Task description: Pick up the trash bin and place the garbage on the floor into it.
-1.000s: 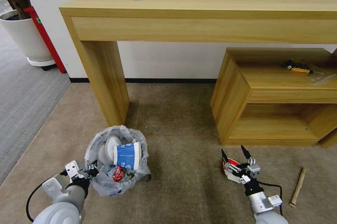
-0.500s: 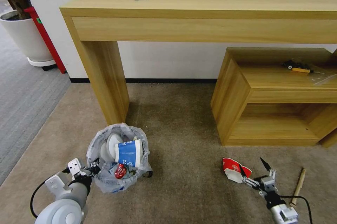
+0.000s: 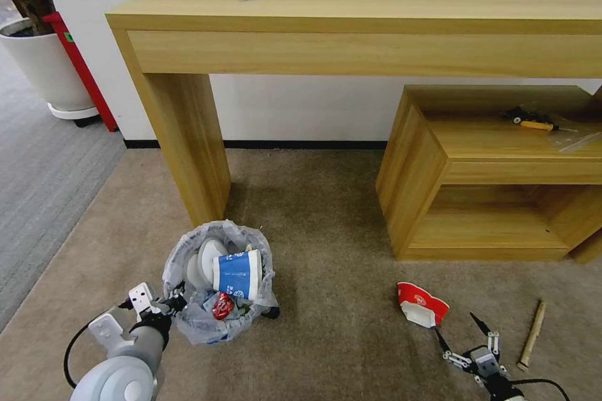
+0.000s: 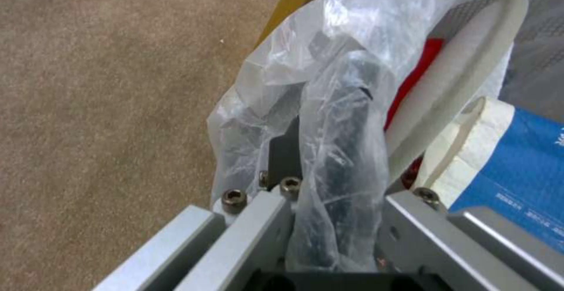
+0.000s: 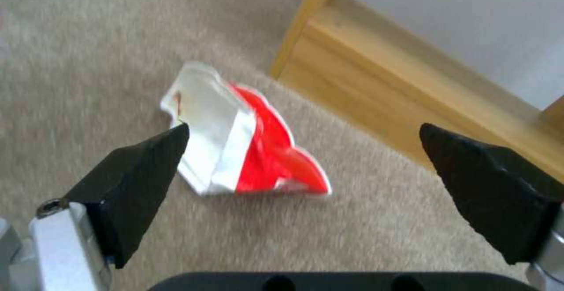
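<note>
Open beige carpet floor (image 3: pixel 332 225) lies between the bag-lined black trash bin (image 3: pixel 221 275) and the crumpled red-white cup (image 3: pixel 421 304) — nothing blocks it. Behind stand the wooden table's leg (image 3: pixel 188 144) and a low wooden shelf unit (image 3: pixel 489 175).

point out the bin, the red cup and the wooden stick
bin (image 3: pixel 188 326), head view, bag-covered front wall
red cup (image 3: pixel 421 305), head view, its crushed side
stick (image 3: pixel 532 334), head view, mid-shaft

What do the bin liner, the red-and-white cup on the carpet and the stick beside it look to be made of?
Bin liner: thin translucent plastic film, crinkled and glossy. Cup: likely coated paper, flattened and creased, with a red outside and white inside. Stick: probably wood or bamboo, pale tan and matte.
</note>
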Available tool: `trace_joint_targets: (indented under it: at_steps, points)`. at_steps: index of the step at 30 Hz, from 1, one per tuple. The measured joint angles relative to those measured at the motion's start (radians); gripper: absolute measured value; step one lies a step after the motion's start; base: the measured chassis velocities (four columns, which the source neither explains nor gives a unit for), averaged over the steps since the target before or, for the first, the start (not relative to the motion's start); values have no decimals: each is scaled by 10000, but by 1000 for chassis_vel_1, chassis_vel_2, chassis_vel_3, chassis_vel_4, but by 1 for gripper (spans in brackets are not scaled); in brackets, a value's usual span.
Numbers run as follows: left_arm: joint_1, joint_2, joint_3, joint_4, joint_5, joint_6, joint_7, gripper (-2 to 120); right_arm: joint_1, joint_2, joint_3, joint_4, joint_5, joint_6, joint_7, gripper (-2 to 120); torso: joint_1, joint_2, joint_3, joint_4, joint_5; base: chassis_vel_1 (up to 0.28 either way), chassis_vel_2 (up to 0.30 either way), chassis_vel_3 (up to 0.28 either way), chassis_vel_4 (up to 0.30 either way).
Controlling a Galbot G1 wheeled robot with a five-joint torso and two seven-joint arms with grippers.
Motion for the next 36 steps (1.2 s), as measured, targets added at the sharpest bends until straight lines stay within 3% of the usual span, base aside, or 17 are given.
trace_joint_targets:
  at_steps: [26,34,36]
  points:
    - [20,79,-190,-300,-260,-3,-61,0,2999,198,-2649,-2373,1032,39,-270,99,0,0,1,0,-3,0,0,0,0]
    - [-30,125,-276,-337,-364,15,-99,0,3140,231,-2949,-2416,1069,-23,-188,78,0,0,1,-1,-2,0,0,0,0]
    - [-32,136,-289,-338,-382,18,-105,0,3154,233,-2986,-2413,1083,-30,-163,68,1,-1,1,-1,-2,0,0,0,0]
